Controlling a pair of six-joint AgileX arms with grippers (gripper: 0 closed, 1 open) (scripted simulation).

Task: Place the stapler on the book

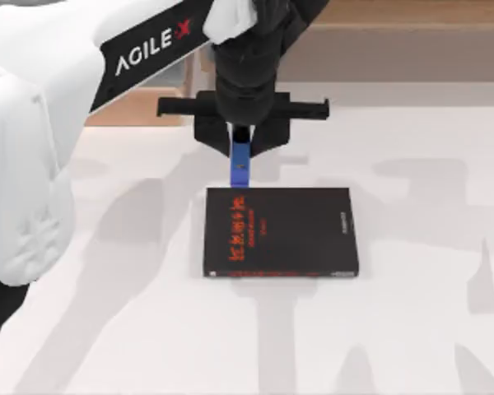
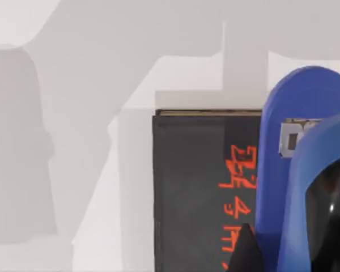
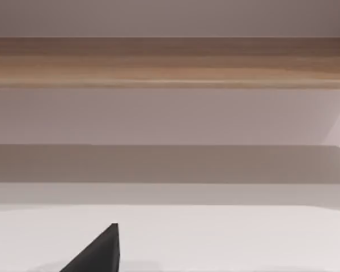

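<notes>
Aloft at upper centre of the top view, the left gripper [image 1: 241,141] clamps the stapler [image 1: 240,166] above the book's [image 1: 296,234] far edge; seemingly light, rigid, best pinched mid-body.

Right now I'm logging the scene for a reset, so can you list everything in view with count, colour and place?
stapler: one, bright blue, held lengthwise in the left gripper, its free end just past the book's far edge in the top view.
book: one, black with red lettering, flat on the table near the middle.
table: one, pale grey-white, crossed by arm shadows.
wooden ledge: one, light brown, along the table's far side.
left gripper: one, black, on the white arm reaching in from the top view's left, shut on the stapler above the book's far edge.
right gripper: one dark fingertip, over bare table.
</notes>
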